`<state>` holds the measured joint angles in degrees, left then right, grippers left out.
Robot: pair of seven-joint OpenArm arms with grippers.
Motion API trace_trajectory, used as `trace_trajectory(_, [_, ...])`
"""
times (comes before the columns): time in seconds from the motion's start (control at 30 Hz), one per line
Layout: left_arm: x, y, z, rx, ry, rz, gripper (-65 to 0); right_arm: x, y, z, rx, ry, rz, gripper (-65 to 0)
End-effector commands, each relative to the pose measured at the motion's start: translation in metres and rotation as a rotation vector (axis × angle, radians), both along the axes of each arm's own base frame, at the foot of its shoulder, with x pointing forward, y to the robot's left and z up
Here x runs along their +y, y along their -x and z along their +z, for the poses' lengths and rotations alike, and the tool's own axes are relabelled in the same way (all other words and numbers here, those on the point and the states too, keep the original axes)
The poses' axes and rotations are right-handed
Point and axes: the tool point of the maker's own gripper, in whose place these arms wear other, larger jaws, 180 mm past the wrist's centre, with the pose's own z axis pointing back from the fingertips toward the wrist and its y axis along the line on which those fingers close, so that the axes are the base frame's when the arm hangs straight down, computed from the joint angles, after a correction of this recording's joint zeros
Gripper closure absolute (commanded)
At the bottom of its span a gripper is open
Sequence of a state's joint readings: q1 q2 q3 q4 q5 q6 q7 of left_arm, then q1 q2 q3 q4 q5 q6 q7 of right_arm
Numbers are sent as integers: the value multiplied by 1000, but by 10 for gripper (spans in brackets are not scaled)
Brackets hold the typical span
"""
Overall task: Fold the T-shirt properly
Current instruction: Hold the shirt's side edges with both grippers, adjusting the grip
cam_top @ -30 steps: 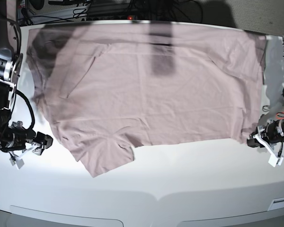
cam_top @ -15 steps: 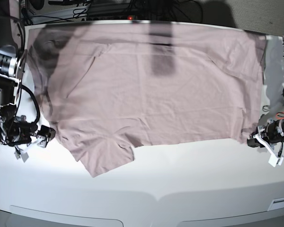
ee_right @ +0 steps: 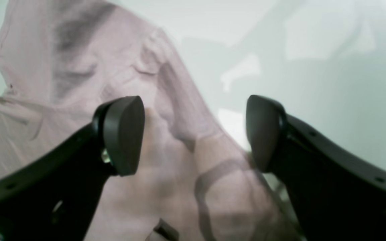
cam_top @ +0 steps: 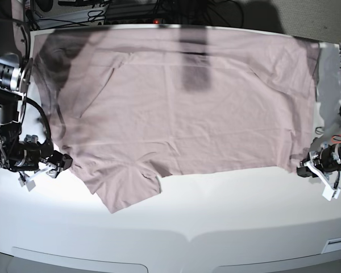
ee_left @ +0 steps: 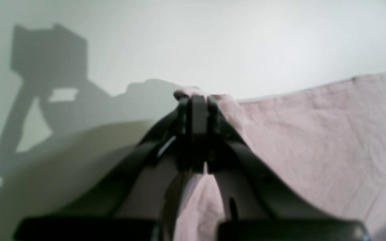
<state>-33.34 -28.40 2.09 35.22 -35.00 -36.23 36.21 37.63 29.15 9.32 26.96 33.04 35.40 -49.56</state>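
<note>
Lying flat and lightly wrinkled, the thin mauve T-shirt [cam_top: 182, 102] covers the far half of the white table [cam_top: 216, 222]. The left gripper [ee_left: 198, 103] is clamped on the shirt's corner, while the right gripper [ee_right: 194, 134] gapes wide over its opposite edge, holding nothing.

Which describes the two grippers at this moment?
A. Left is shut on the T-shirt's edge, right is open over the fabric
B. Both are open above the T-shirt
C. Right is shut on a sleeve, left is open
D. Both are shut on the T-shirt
A: the left gripper pinches a bunched edge of the T-shirt, while the right gripper stands wide open with fabric below it.
</note>
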Motion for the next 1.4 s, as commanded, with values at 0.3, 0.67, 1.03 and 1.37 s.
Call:
trace_trajectory(0.3, [6,-17,25,-73,4,8,0,15,-21,35,-122,-127,35,-446])
trace_trajectory(0.67, [6,-17,25,-73,5,8,0,14,-20,33,-113,-113,40,-365])
trace_trajectory(1.03, [6,-17,25,-73,5,8,0,7,-4,19,-18,-38,88,-309])
trace_trajectory(1.37, [6,-17,25,-73,5,8,0,7,-7,21,-35,-40,80,0])
